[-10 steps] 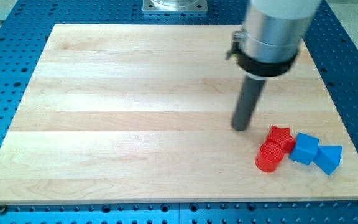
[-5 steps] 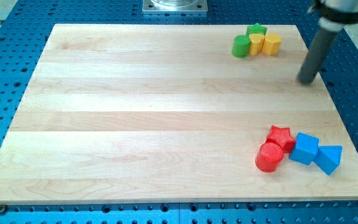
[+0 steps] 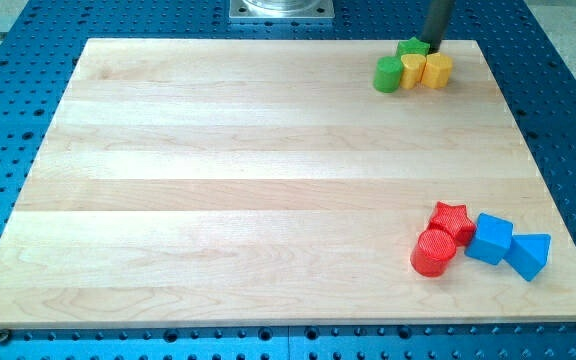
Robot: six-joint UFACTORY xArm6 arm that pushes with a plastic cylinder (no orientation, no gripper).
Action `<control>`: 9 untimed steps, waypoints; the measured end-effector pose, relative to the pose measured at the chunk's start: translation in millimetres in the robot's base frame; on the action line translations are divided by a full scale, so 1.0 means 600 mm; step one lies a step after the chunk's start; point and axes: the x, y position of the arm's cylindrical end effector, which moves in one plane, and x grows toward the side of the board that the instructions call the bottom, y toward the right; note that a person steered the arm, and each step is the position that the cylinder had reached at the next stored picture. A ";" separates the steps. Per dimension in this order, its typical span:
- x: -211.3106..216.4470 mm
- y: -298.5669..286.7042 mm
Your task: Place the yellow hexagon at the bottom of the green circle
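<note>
Rod upright at the view's top right, my tip point(image 3: 433, 49) down at the board's far edge, just above the yellow hexagon point(image 3: 438, 70) and beside a green block point(image 3: 413, 47). No jaws: bare dark rod, holding nothing. Hexagon touching another yellow block point(image 3: 413, 71), itself against the green circle point(image 3: 389, 74). Ribbed plastic blocks on a pale wooden board point(image 3: 218, 180).

My tip point(image 3: 434, 48) at the view's top right, yellow hexagon point(image 3: 437, 71) just below it, green circle point(image 3: 389, 74) lower-left (4 blocks clustered), wooden board point(image 3: 228, 180) beneath.
</note>
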 end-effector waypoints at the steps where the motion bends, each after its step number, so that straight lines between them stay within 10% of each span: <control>1: 0.026 -0.024; 4: 0.055 0.118; 7: 0.049 -0.007; 9: 0.220 0.042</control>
